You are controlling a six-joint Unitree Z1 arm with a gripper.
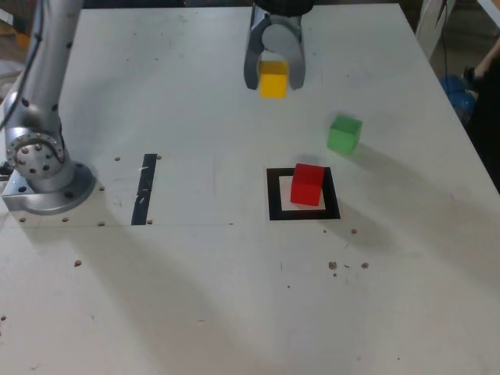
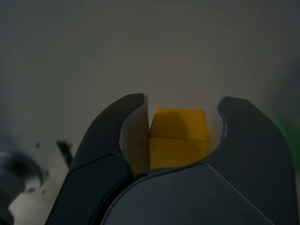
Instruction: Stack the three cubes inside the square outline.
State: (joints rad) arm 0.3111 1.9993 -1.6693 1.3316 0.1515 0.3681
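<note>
The white tabletop is scuffed and dotted with small brown marks, and soft shadows fall across it. At the exterior view's left, the arm's round metal base sits on it, with a straight black strip lying a little way off. Up at the far side, the gripper points down with its two curved fingers drawn in around the yellow block, pinching it from both sides. The wrist view shows the same grip close up: the yellow block sits between the pale inner faces of the fingers, one against each side. That block is held clear above the table. Nearer to me, the red block stands within the black square outline, towards its right side in the exterior view, its upper part overlapping the far band from this angle. The green block is outside the outline, beyond it and to the exterior view's right, apart from the other two. At that view's right edge, part of a person in dark clothing shows beside the table.
</note>
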